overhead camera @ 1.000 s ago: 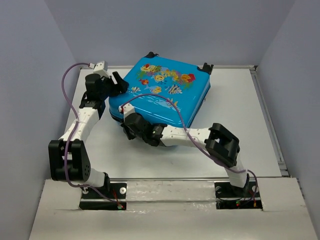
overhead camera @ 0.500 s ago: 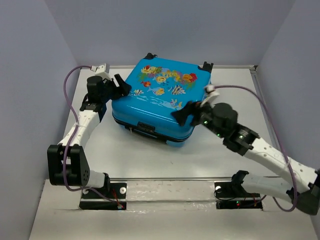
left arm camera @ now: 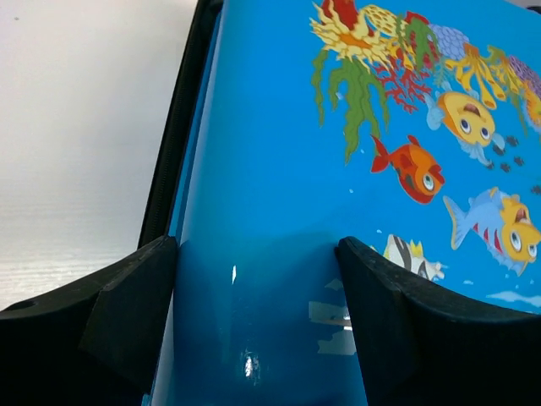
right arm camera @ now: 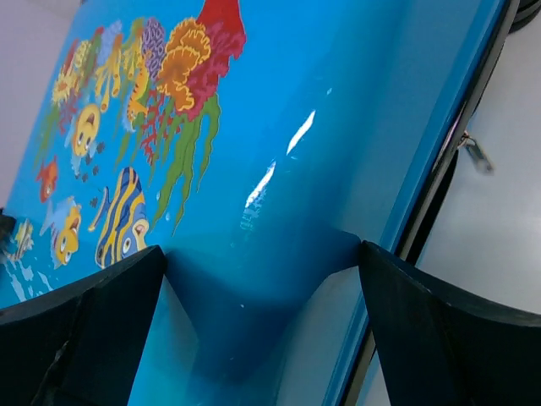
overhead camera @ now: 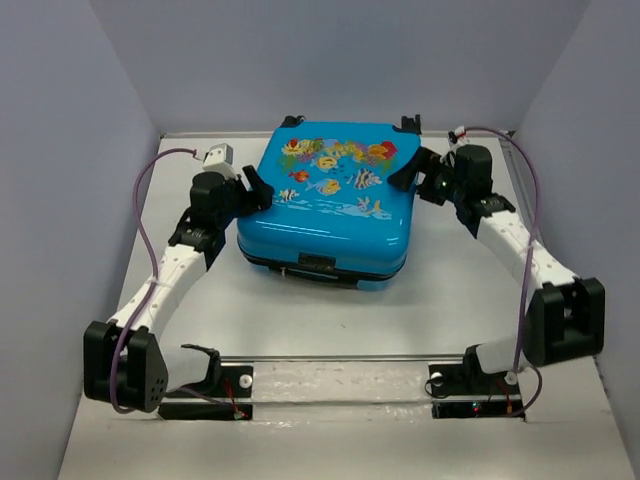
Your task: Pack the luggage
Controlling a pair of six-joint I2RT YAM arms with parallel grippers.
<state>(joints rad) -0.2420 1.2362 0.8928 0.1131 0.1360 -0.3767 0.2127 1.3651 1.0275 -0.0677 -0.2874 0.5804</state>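
From above, the luggage (overhead camera: 330, 215) is lying flat and closed at the back middle of the table (overhead camera: 300, 325), fish print facing up and wheels (overhead camera: 408, 124) pointing at the far wall. The left gripper (overhead camera: 252, 188) is sitting at its left edge and the right gripper (overhead camera: 408, 170) at its right edge.

On the left wrist, the jaws are standing spread wide and the fingers (left arm camera: 127, 313) are straddling the blue shell (left arm camera: 262, 169), with the black zipper seam (left arm camera: 179, 135) running just beside the left one.

On the right wrist it is the same story. The jaws are gaping apart, the fingers (right arm camera: 439, 326) are bracketing the glossy shell (right arm camera: 279, 101), and a zipper pull (right arm camera: 475, 152) is dangling over the edge.
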